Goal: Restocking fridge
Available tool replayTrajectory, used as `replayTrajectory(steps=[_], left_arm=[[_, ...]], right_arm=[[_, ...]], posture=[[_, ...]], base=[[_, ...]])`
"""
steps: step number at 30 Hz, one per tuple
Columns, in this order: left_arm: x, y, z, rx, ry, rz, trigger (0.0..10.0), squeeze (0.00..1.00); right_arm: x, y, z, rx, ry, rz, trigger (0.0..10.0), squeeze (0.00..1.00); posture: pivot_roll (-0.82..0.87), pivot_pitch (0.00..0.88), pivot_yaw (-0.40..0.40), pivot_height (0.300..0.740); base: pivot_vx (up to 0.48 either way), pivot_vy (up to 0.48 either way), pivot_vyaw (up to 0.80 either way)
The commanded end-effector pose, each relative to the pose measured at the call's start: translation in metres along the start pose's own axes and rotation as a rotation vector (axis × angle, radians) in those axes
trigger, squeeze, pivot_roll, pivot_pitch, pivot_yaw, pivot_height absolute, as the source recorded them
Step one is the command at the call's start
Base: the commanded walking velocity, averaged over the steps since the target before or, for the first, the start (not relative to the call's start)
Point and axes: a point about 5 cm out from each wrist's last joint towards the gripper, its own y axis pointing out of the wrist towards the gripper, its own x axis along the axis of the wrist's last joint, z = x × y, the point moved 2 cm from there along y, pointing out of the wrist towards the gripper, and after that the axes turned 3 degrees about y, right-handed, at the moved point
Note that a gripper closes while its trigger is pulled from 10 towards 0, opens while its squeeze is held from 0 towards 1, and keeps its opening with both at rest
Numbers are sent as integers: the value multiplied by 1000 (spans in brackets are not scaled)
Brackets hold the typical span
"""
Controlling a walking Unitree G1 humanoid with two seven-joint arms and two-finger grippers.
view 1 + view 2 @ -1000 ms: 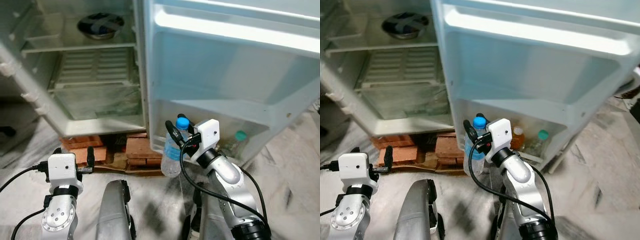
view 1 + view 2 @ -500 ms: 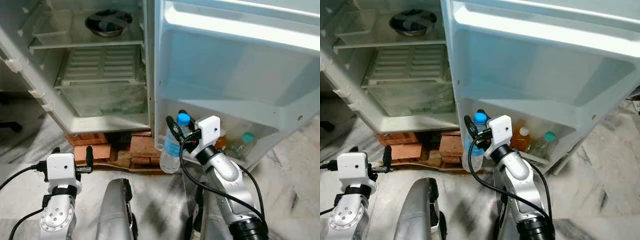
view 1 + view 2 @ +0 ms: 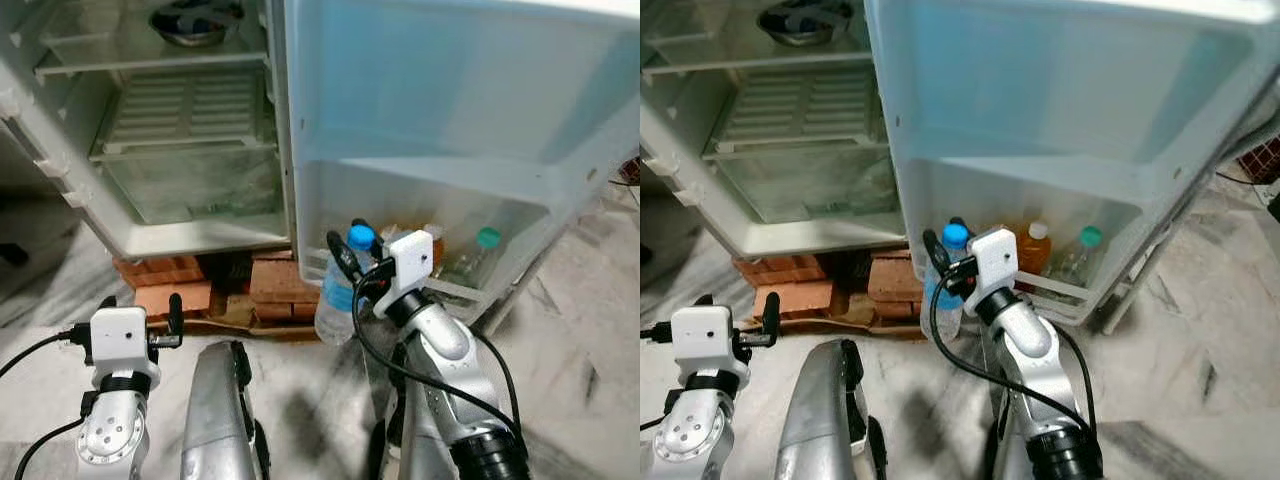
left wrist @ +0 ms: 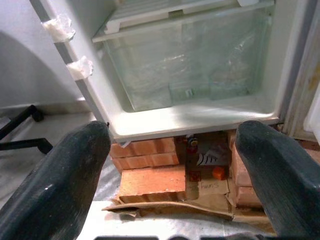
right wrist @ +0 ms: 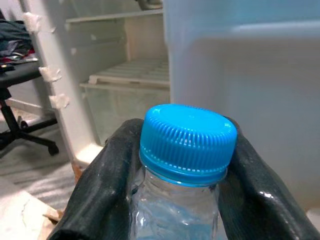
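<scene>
We see our right gripper [image 3: 345, 250] pinching a clear water bottle [image 3: 337, 300] just under its blue cap [image 5: 187, 141], held upright at the near left end of the open fridge door's bottom shelf [image 3: 480, 298]. That shelf holds an orange-drink bottle [image 3: 1035, 250] and a green-capped bottle [image 3: 473, 256]. Our left gripper [image 4: 170, 165] sits low at left, fingers spread wide, facing the crisper drawer [image 4: 190, 65] and the bricks [image 4: 155, 182] under the fridge. A steel bowl [image 3: 190, 20] sits far back on an upper shelf.
</scene>
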Motion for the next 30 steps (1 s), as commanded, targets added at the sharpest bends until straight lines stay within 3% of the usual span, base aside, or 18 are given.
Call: replayTrajectory(steps=[1,14,17,20,27,30], left_arm=[[-1,-3,6,15,10,16,10000,0],[4,-29,16,29,37,28,10000,0],[1,-37,18,53,42,44,10000,0],[2,-40,16,46,61,40,10000,0],[4,-43,19,55,60,49,10000,0],[6,-45,22,72,85,51,10000,0]], right_arm=[[12,10,6,28,-25,-57,10000,0],[43,57,24,105,-182,-232,10000,0],[52,68,23,103,-310,-268,10000,0],[53,72,25,122,-432,-293,10000,0],[67,75,15,55,-519,-368,10000,0],[67,72,12,49,-612,-414,10000,0]], posture=[[36,174,31,495],[121,269,20,495],[145,288,9,495],[154,295,5,495],[171,311,11,495],[173,318,17,495]], base=[[0,0,0],[0,0,0],[0,0,0],[0,0,0],[0,0,0],[0,0,0]])
